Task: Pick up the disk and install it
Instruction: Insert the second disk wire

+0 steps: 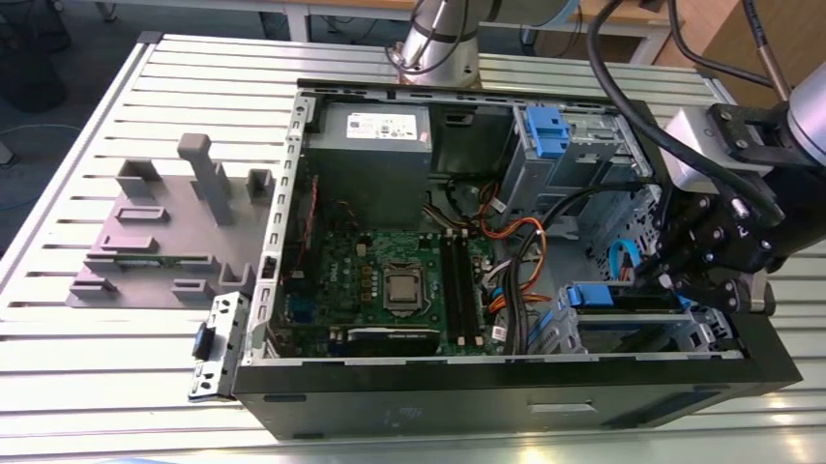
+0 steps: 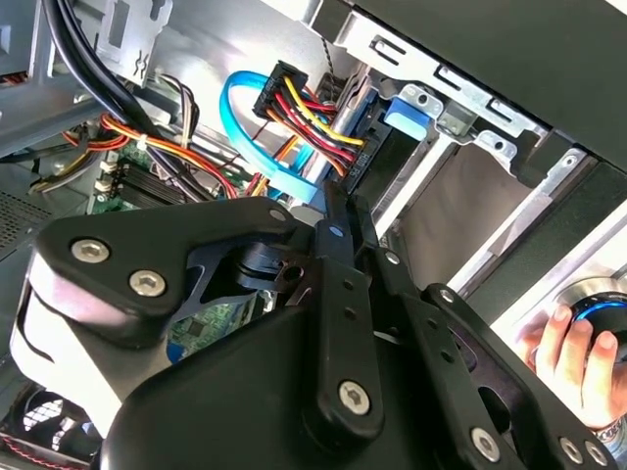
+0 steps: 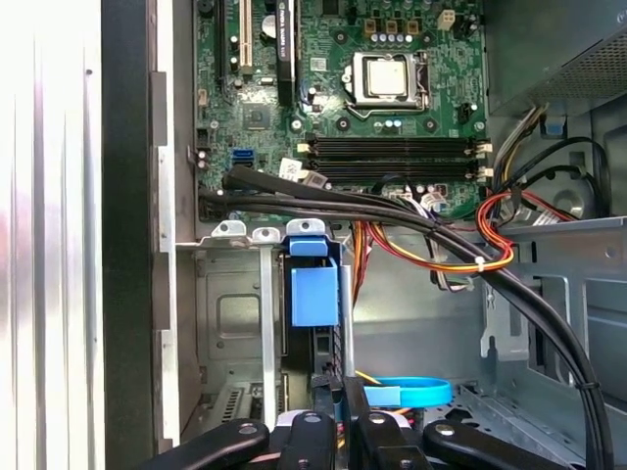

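Claw (image 3: 338, 431) closed, fingers together, right above disk (image 3: 313, 294); disk edge-on with blue caddy rail, seated in grey drive bay (image 3: 235, 294) inside computer case (image 1: 516, 387).

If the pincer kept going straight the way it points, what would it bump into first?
Probably the blue caddy in the drive bay: in the first wrist view the pincer points right at it. The gap between them is hard to judge, and a blue cable lies close beside.

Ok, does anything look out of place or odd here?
One thing: a person's hand rests on a blue-lit knob just outside the open computer case, close to the claw. Nothing looks spilled or damaged.
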Controlling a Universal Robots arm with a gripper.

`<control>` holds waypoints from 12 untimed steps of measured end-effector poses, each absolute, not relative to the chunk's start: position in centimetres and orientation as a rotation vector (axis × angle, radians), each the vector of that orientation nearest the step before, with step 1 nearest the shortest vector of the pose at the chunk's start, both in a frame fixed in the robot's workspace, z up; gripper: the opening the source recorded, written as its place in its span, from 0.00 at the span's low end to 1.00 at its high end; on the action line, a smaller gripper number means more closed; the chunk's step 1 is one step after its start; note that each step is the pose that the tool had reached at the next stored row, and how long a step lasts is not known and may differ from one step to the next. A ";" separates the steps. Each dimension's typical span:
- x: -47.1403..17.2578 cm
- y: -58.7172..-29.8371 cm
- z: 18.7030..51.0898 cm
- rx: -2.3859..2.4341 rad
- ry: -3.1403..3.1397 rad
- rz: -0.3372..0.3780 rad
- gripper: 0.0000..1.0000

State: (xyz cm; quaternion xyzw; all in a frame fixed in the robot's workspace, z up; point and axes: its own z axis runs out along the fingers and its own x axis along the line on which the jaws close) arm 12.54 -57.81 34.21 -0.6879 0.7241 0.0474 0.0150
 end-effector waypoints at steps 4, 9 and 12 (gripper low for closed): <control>12.5 -57.9 34.1 -2.141 2.253 0.148 0.16; 12.5 -58.0 34.0 -2.142 2.252 0.147 0.16; 12.5 -58.0 33.9 -2.142 2.252 0.148 0.16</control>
